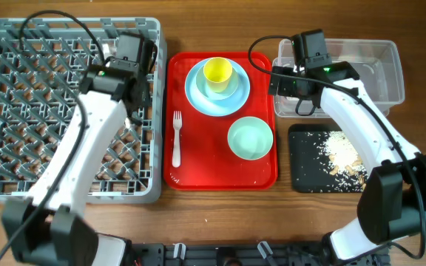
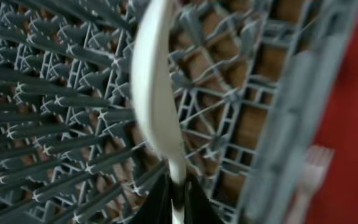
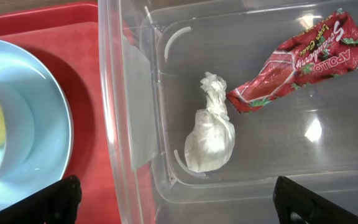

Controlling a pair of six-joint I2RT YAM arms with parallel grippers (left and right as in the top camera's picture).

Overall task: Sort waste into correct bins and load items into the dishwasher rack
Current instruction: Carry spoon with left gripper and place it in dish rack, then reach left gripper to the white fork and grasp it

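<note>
My left gripper (image 2: 178, 200) is shut on the handle of the white spoon (image 2: 154, 93) and holds it over the grey dishwasher rack (image 1: 21, 111). My right gripper (image 3: 179, 208) is open and empty above the clear tub (image 1: 390, 74). In the tub lie the white tissue scrap (image 3: 210, 134) and the red foil wrapper (image 3: 297, 59). Rice scraps (image 1: 342, 155) lie in the black tray (image 1: 305, 174). The blue plate (image 1: 198, 100) carries the yellow cup (image 1: 217, 72). The green bowl (image 1: 250, 138) and the white fork (image 1: 176, 137) lie nearby.
The plate, cup, bowl and fork all rest on the flat red serving tray (image 1: 198, 176) between the rack and the bins. The rack's right wall (image 2: 291, 124) stands between my left gripper and the tray. Wooden table shows along the front edge.
</note>
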